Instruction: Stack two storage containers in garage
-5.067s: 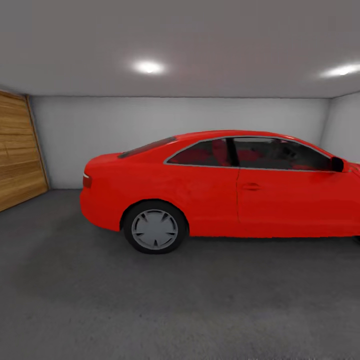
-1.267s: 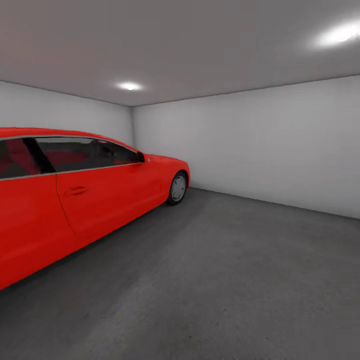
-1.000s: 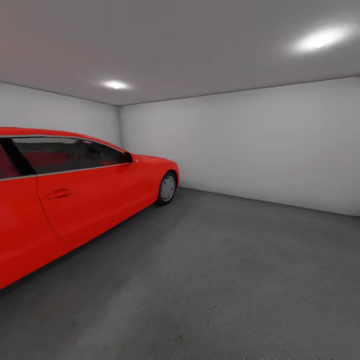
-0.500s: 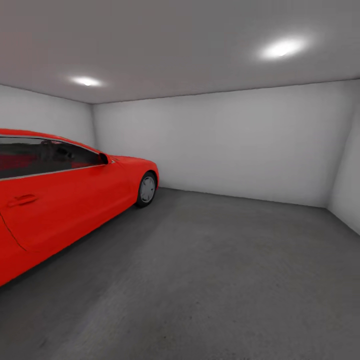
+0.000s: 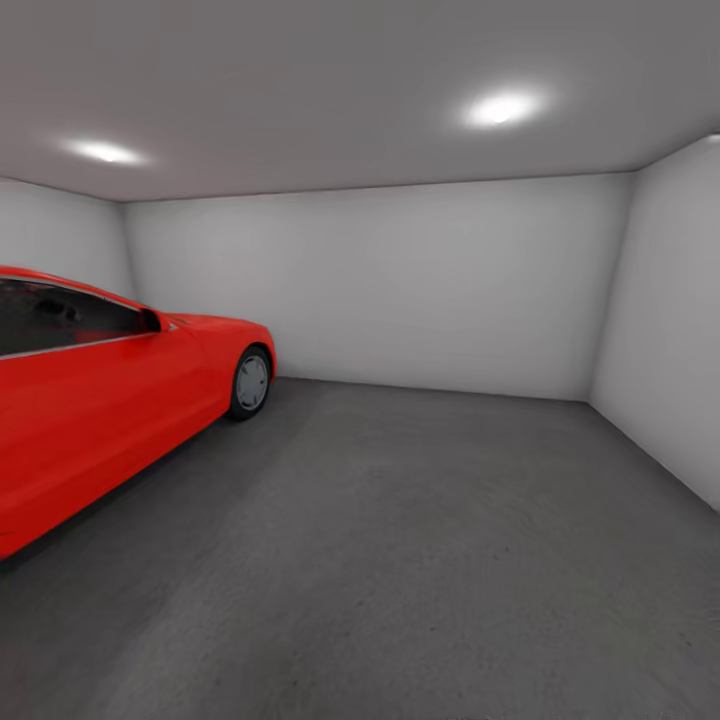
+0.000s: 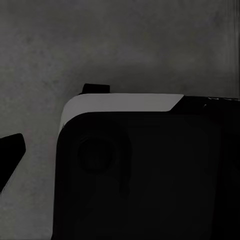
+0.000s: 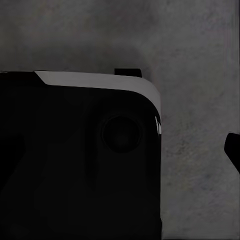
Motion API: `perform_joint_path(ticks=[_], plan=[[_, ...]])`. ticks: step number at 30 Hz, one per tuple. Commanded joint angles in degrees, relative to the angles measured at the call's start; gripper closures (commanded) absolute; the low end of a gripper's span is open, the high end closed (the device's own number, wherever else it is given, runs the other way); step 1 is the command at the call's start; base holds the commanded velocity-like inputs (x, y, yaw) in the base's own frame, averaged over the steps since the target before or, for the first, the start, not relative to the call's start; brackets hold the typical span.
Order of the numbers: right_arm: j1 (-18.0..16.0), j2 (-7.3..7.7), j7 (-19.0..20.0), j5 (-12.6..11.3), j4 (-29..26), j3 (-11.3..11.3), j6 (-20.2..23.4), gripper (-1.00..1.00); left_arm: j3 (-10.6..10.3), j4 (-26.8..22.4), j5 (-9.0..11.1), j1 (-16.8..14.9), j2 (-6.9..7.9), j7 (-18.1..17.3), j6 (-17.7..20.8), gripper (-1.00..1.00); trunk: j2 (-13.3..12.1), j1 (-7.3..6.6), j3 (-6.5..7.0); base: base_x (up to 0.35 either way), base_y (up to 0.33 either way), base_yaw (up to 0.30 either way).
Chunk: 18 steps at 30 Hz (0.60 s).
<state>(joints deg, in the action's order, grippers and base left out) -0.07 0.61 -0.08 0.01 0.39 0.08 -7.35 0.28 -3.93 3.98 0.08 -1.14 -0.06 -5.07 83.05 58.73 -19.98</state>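
I am looking across the garage floor [image 5: 420,560], dark grey concrete running from me to the pale back wall [image 5: 400,290], and no orange-red container is lying on the stretch I can see, so I cannot say which way either one lies from my hands or which arm is nearer. A red car [image 5: 100,400] is standing at the left of that floor, its nose toward the back wall; a side wall [image 5: 665,330] is closing the right. Both wrist cameras are looking down at concrete past dark robot housing [image 6: 145,175], and I cannot tell whether either gripper is spread or pressed together.
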Motion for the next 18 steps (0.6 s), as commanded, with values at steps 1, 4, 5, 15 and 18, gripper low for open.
perform_joint_path(ticks=[1,4,5,15,18], plan=[[-0.02,0.0,-0.01,0.0,0.04,0.01,-0.22,-1.0,-0.01,-0.02,0.42,0.01,-0.01,-0.01,-0.13,-1.0,0.03,0.0,-0.05,0.0,0.0,-0.287],[-0.02,0.0,-0.01,-0.01,0.04,0.01,-0.21,-1.0,-0.01,0.0,0.41,0.01,-0.01,-0.02,-0.12,-1.0,0.03,0.0,-0.05,0.0,0.0,-0.287],[-0.02,0.0,-0.01,0.01,0.04,0.01,-0.21,-1.0,-0.01,0.01,0.41,0.01,-0.01,-0.02,-0.12,-1.0,0.03,0.0,-0.05,0.0,0.0,-0.287],[-0.02,0.0,-0.01,0.0,0.04,0.01,-0.21,-1.0,-0.01,0.05,0.41,0.01,0.06,-0.03,-0.11,-1.0,0.03,0.0,-0.05,0.051,0.0,-0.287],[-0.02,0.0,-0.01,-0.01,0.04,0.01,-0.21,-1.0,-0.01,0.03,0.44,0.01,0.07,-0.03,-0.11,-1.0,0.03,0.0,-0.05,0.123,0.0,-0.287]])
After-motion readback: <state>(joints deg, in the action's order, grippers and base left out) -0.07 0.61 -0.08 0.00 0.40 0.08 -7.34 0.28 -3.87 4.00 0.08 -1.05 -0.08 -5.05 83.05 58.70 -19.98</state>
